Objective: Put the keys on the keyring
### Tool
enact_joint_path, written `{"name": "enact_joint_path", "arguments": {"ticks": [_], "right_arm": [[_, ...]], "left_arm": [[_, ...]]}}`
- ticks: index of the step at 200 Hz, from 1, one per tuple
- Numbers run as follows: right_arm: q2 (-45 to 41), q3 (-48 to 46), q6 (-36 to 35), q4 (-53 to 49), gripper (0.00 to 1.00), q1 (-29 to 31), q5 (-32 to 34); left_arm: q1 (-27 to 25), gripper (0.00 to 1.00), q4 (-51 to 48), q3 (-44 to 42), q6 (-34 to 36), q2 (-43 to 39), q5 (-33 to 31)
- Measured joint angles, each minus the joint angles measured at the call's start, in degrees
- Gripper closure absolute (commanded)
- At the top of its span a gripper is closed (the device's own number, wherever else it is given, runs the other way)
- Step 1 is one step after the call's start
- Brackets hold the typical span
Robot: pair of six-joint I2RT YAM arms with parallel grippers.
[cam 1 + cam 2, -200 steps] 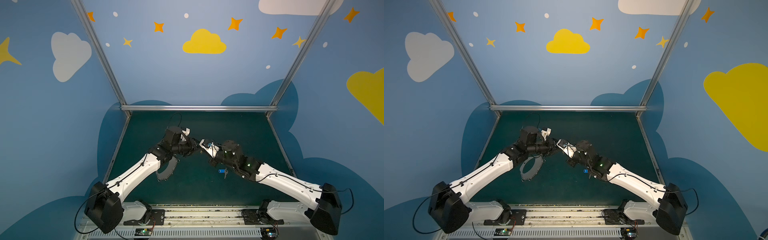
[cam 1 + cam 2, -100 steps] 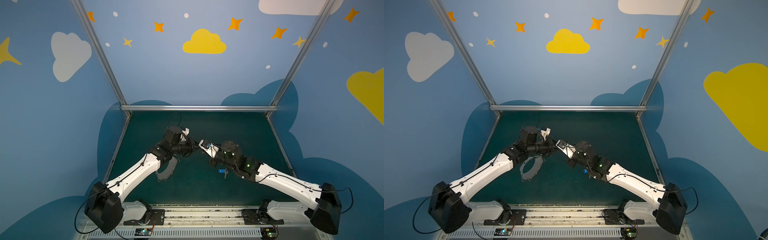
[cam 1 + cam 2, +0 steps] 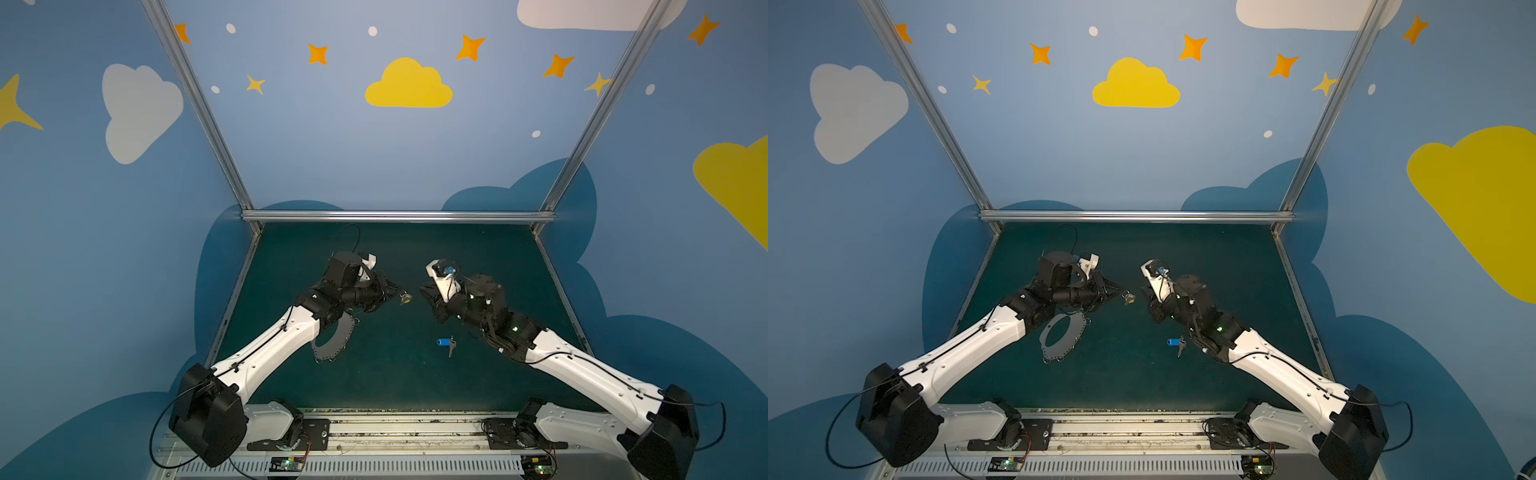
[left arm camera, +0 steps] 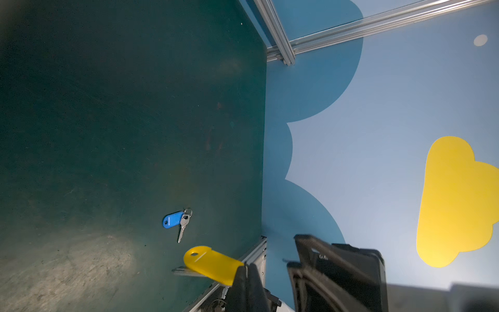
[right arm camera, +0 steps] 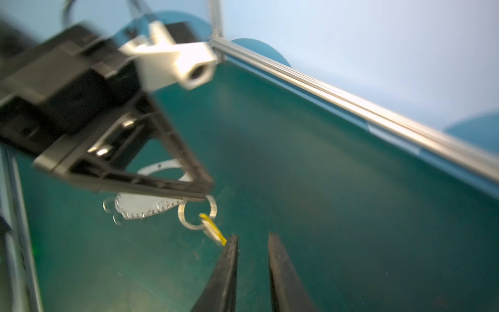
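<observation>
Pale blue walls painted with yellow and white clouds and orange stars close in three sides, joined by silver aluminium frame rails. Below lies a dark green matte tabletop, scuffed pale in places. The flat grey metal keyring plate lies on the left half of the tabletop, partly under the left arm. The left gripper hovers above the middle, clenched on the split ring of the silver key with the oblong yellow plastic tag, which dangles clear of the tabletop. Facing it, just apart, the right gripper has its jaws slightly parted and holds nothing. The silver key with the oblong blue plastic tag lies flat on the tabletop, well apart from the plate.
</observation>
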Motion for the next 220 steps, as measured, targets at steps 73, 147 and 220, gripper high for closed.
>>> {"name": "enact_joint_path", "arguments": {"ticks": [73,147,220], "right_arm": [[-0.7,-5.9,23.5,7.1,0.80,-7.4,-22.0],[4.7,-10.1,40.7,21.8,0.79,-8.6,-33.2],[5.6,-8.0,40.6,22.3,0.71,-16.1,-40.9]], "left_arm": [[0.4,0.96,0.1,0.0,0.9,0.3,0.1],[0.4,0.96,1.8,-0.1,1.0,0.3,1.0],[0.6,0.96,-1.0,3.0,5.3,3.4,6.0]]}}
